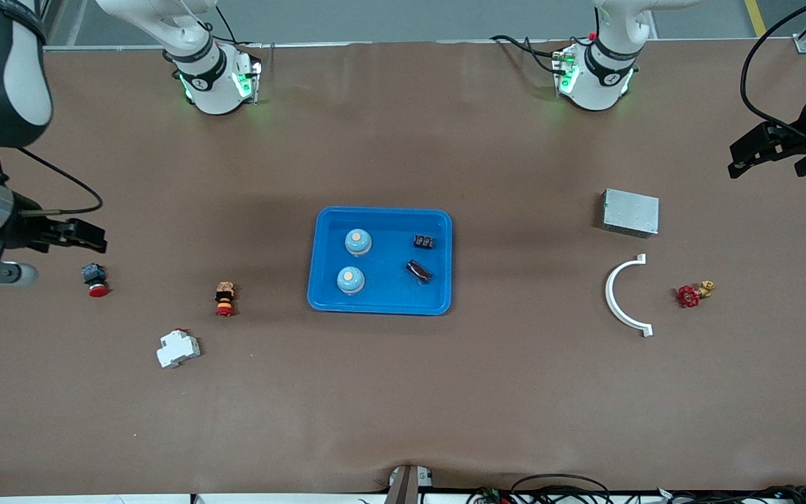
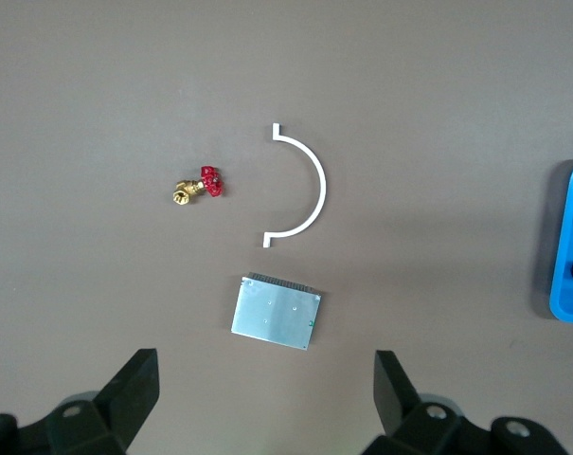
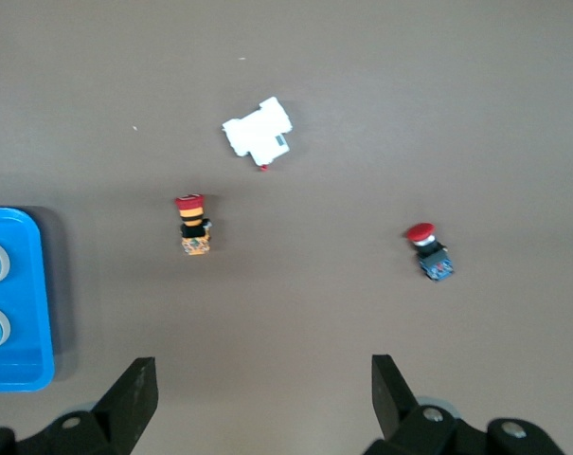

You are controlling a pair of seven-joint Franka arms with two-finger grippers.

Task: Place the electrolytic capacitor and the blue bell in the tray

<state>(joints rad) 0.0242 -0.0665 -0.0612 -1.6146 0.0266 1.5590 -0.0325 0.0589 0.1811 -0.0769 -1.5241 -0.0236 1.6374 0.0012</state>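
The blue tray (image 1: 382,211) lies at the table's middle. Two blue bells sit in it, one (image 1: 357,241) farther from the front camera than the other (image 1: 350,280). The dark capacitor (image 1: 418,271) lies slanted in the tray's half toward the left arm's end, with a small black block (image 1: 424,241) beside it. My left gripper (image 1: 742,157) hangs open and empty at the left arm's end, over bare table (image 2: 267,379). My right gripper (image 1: 92,236) hangs open and empty at the right arm's end (image 3: 264,384). Both wrist views catch an edge of the tray (image 2: 572,246) (image 3: 45,303).
Toward the left arm's end lie a grey metal box (image 1: 630,212), a white curved bracket (image 1: 620,294) and a red valve (image 1: 690,295). Toward the right arm's end lie two red-capped push buttons (image 1: 95,278) (image 1: 224,298) and a white breaker (image 1: 178,348).
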